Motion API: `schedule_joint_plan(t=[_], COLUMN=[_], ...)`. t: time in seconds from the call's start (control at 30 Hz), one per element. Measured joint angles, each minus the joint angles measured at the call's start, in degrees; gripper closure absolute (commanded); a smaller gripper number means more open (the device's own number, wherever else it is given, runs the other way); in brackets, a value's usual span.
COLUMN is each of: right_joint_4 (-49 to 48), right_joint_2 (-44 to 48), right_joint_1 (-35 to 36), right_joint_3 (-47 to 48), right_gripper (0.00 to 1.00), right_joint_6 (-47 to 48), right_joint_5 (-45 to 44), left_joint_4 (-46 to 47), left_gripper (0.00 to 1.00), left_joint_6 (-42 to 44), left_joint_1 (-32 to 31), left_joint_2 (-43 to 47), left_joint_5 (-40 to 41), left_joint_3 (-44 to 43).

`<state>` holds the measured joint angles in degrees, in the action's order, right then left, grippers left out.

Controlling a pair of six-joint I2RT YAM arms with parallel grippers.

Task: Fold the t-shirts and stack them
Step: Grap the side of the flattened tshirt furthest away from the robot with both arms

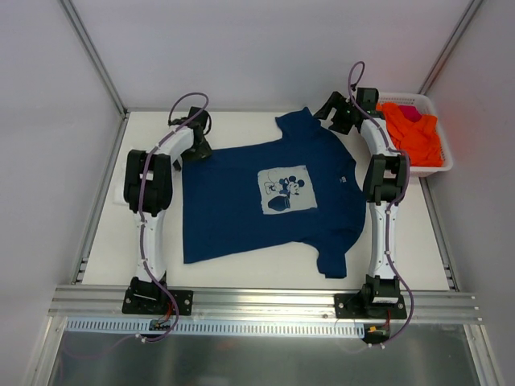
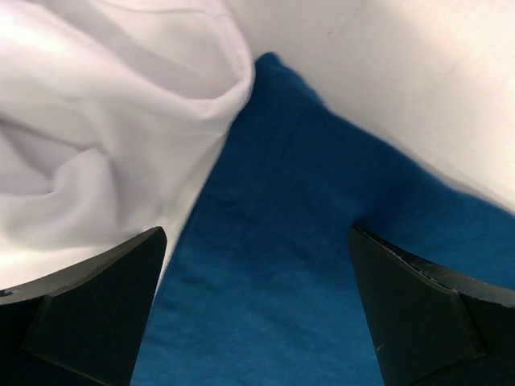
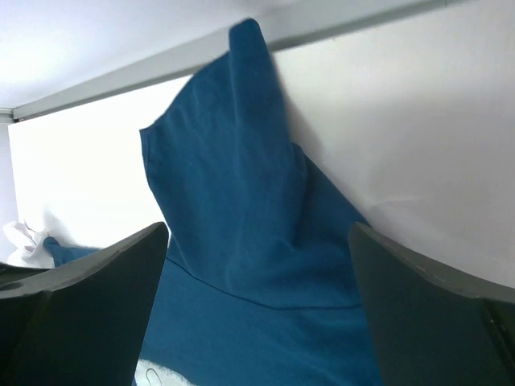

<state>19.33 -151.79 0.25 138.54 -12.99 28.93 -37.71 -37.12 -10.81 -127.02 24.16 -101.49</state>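
The navy blue t-shirt [image 1: 265, 193] lies spread flat on the table, with its pale mouse print [image 1: 287, 190] facing up. My left gripper [image 1: 198, 146] is open over the shirt's far-left corner, with navy cloth [image 2: 282, 265] between the jaws. The white t-shirt [image 2: 105, 121] lies crumpled just beside that corner. My right gripper [image 1: 331, 109] is open by the far right sleeve [image 3: 233, 161], which stands up in a peak against the back wall. A bit of the white shirt [image 3: 24, 241] shows far off in the right wrist view.
A white basket [image 1: 425, 101] holding orange cloth [image 1: 414, 133] stands at the far right of the table [image 1: 113, 241]. White walls enclose the back and both sides. A metal rail [image 1: 265, 301] runs along the near edge.
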Motion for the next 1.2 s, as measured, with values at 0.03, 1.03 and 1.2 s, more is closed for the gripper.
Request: schedule_joint_plan(t=[0.03,1.03,1.2], right_joint_4=[-0.57,-2.03,-1.97], right_joint_2=[0.00,0.00,0.00], right_joint_1=[0.00,3.13,3.65], right_joint_3=[0.00,-1.11,-1.11], right_gripper=[0.00,0.01,0.00], right_joint_6=[0.00,2.84,3.45], right_joint_5=[0.13,1.55,1.53], left_joint_4=[0.02,-0.07,-0.07], left_gripper=[0.01,0.05,0.07], left_joint_6=[-0.04,3.54,3.76], left_joint_1=[0.00,0.04,0.04], left_joint_2=[-0.83,-10.21,-12.15], left_joint_5=[-0.48,2.95,3.08], left_joint_3=[-0.57,-16.20,-20.33])
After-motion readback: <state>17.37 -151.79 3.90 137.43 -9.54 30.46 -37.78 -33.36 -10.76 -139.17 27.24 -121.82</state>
